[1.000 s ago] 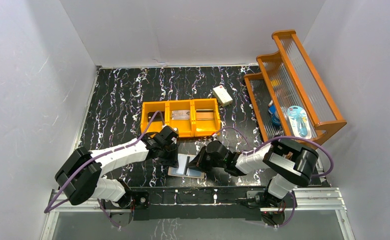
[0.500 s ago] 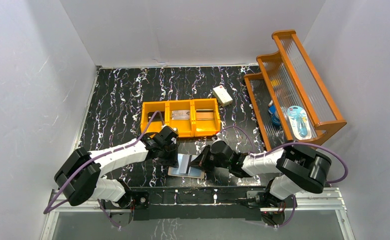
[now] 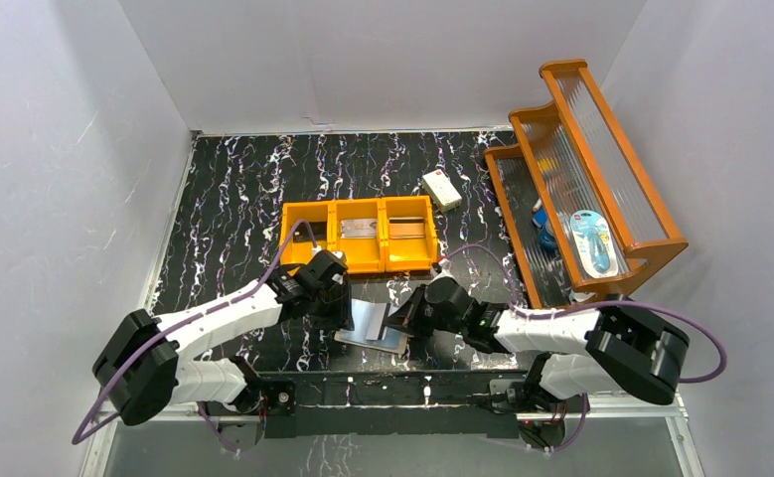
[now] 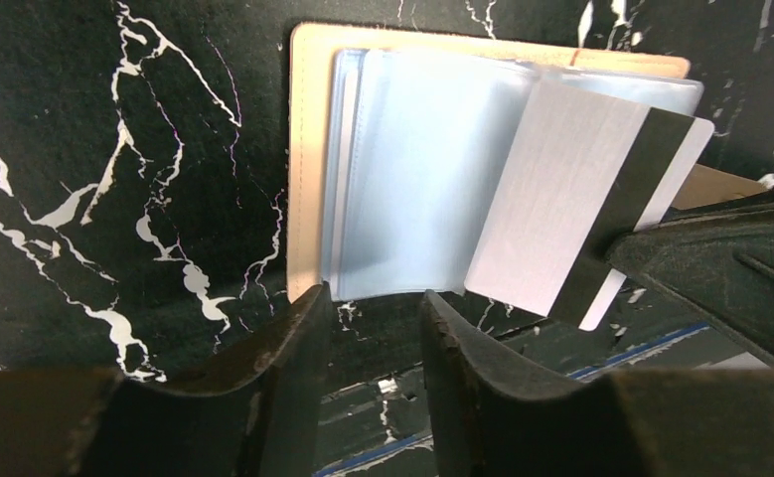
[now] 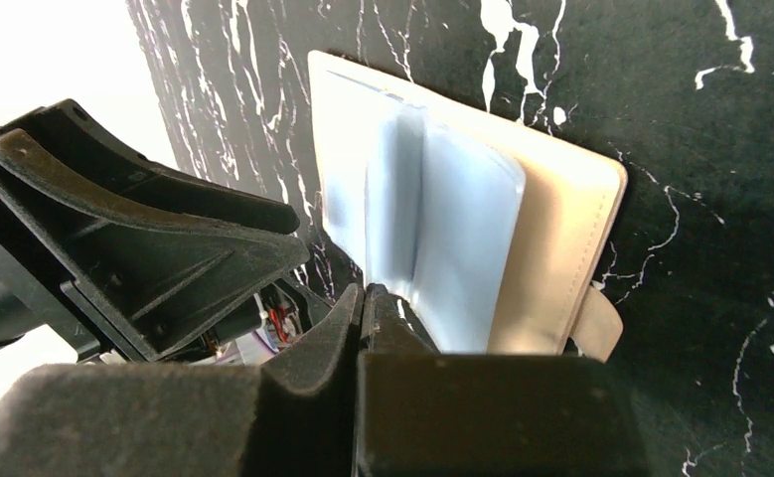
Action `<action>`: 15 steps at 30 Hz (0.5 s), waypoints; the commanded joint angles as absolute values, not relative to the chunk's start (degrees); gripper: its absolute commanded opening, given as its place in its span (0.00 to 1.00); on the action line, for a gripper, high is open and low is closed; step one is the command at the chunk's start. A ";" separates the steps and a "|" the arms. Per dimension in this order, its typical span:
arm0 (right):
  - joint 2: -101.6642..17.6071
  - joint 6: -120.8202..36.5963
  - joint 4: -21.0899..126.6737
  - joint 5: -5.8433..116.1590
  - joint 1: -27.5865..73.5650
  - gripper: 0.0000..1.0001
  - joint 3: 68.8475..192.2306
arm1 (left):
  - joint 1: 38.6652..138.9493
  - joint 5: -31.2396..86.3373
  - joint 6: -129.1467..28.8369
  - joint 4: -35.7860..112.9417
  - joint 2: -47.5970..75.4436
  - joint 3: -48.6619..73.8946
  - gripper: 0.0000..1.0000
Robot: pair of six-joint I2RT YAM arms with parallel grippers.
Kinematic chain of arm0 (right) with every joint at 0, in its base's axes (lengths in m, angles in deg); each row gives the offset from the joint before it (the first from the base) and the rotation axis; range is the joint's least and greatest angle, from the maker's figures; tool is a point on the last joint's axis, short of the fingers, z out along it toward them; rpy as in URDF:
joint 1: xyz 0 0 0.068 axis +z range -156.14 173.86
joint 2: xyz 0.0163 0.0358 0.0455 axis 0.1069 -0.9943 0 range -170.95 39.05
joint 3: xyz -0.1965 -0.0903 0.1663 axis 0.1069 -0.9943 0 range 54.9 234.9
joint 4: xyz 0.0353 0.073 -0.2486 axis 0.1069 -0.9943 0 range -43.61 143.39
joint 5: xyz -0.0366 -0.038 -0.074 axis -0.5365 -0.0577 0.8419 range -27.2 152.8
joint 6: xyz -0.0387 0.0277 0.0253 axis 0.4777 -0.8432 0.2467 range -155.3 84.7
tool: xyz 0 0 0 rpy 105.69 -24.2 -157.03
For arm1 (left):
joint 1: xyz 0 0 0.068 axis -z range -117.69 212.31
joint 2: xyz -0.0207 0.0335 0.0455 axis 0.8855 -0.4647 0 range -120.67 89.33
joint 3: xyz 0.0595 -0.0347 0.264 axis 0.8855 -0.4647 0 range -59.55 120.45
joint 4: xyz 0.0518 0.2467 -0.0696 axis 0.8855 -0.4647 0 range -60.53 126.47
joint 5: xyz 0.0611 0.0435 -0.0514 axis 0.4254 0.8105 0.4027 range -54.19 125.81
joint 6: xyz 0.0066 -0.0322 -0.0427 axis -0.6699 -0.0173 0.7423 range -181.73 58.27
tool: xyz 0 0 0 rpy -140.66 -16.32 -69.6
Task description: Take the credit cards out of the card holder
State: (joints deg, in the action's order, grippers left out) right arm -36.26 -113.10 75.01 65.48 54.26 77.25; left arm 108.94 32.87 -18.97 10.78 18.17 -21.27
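Lower middle of the top view, close to the table's near edge: card holder (image 3: pixel 398 344) lies open and flat, peach cover down, pale blue pockets up, snap tab (image 5: pixel 596 323) sticking out one side. Left gripper (image 4: pixel 371 308) hangs at the holder's near edge, jaws a narrow gap apart, nothing between them, only table (image 3: pixel 233 199) showing through; can't tell if it presses on the holder at all. Right gripper (image 5: pixel 363 295) comes in from the opposite side, jaws shut, pinching the corner of a silver card (image 4: pixel 561 219) with a black stripe. The card is tilted and partly out of its pocket, with its inner end apparently under the plastic. Risks: the pinch is on a thin corner, so the card could twist or slip out of the jaws. Nothing seems to pin the holder, so a pull may drag the whole thing or flip a pocket page instead of freeing the card. It sits near the edge, so it could slide off. Both grippers are crowded together and could bump. Farther back, mid-frame, the orange three-slot bin (image 3: pixel 306 247) has flat items in the middle and right slots. It sits just beyond the left arm, so lifting toward it means clearing that arm. Beyond it a small white box (image 3: pixel 442 189); upper right a wooden rack (image 3: pixel 601 149) with blue items, well apart.
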 commanded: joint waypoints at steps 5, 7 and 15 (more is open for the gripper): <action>-28.11 -110.15 71.49 71.02 54.07 0.00 77.80 | 107.04 33.60 -16.77 7.82 25.05 -19.22 0.49; -27.45 -109.73 71.76 70.85 54.00 0.00 77.67 | 105.65 31.84 -17.43 7.80 26.26 -18.85 0.51; -27.66 -103.99 81.46 66.34 54.11 0.00 77.42 | 95.47 15.46 -19.28 14.86 32.90 -21.12 0.61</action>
State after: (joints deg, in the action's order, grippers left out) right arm -28.15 -107.92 73.05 68.36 54.24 77.23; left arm 100.48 26.53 -18.25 10.21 28.91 -20.77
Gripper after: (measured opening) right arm 0.053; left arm 0.593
